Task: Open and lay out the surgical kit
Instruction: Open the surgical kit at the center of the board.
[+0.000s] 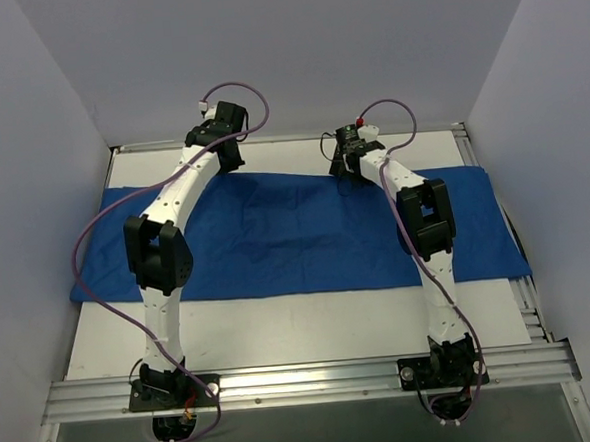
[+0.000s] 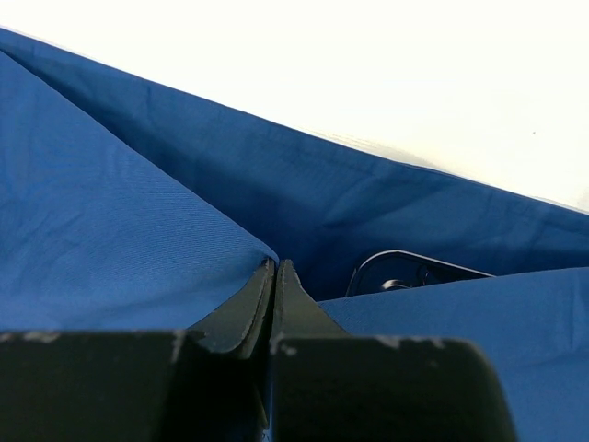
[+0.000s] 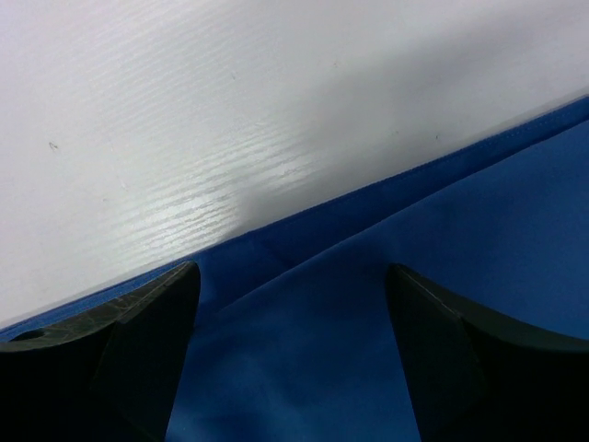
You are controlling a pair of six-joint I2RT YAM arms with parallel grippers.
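The royal-blue cloth wrap (image 1: 306, 230) lies spread wide across the white table. My left gripper (image 1: 229, 153) is at the cloth's far edge. In the left wrist view it (image 2: 275, 262) is shut, with a raised fold of the cloth (image 2: 120, 230) running into its tips. Under that lifted fold shows the dark rim of the tray (image 2: 441, 261), with something shiny inside. My right gripper (image 1: 344, 166) is at the far edge, right of centre. It is open (image 3: 293, 270) and empty just above the cloth (image 3: 368, 304). The clamps, tweezers and packets are hidden.
The white table top (image 1: 281, 327) shows in front of the cloth and as a strip behind it (image 3: 230, 110). Aluminium rails run along the near edge (image 1: 305, 381) and the right side (image 1: 525, 297). White walls enclose the left, back and right.
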